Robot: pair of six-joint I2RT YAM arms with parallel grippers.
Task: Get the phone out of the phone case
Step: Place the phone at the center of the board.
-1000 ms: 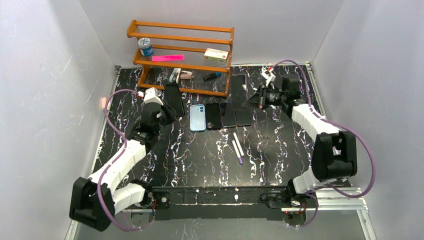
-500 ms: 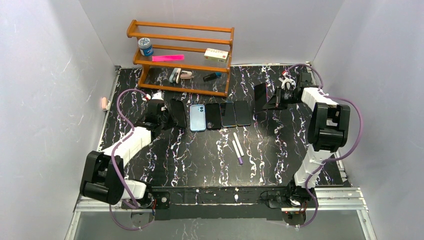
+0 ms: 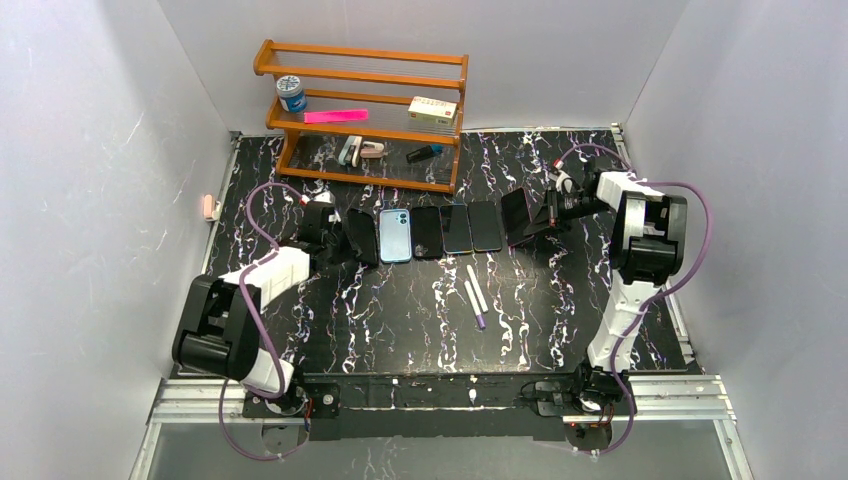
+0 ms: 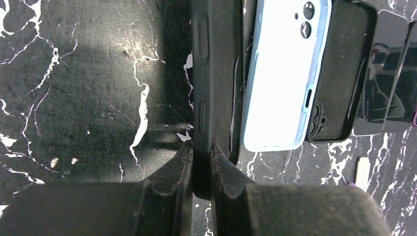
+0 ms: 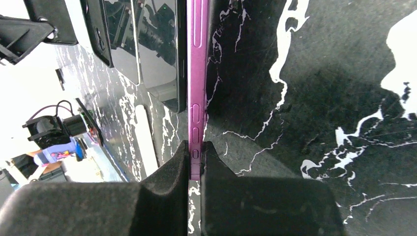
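Two robot arms work a marbled table (image 3: 400, 330), phone and case held well apart. The left gripper (image 4: 202, 164) is clamped on a black phone case (image 4: 204, 93), its two fingers (image 4: 174, 174) pressing either face of the case, which runs edge-on straight out from the tips with its button bumps facing the camera. Just to the right of those fingers lies a light-blue phone (image 4: 282, 73), lenses up, and beyond it a second black case (image 4: 346, 73), lying flat. The right gripper (image 5: 195, 155) is pinched tight on a purple phone (image 5: 196, 64), fingers (image 5: 219, 169) closed on both faces near one end, the slim purple edge pointing away from the tips. To the left of those fingers sit two dark phones (image 5: 155, 49), screens up. From overhead, the left gripper (image 3: 345, 235) and right gripper (image 3: 537, 214) flank the row of handsets, case (image 3: 361, 236) at one end, phone (image 3: 516, 217) at the other. Two white pens (image 3: 473, 290) lie nearer the arm bases, a wooden rack (image 3: 380, 132) behind. Whether either held item touches the table cannot be told.
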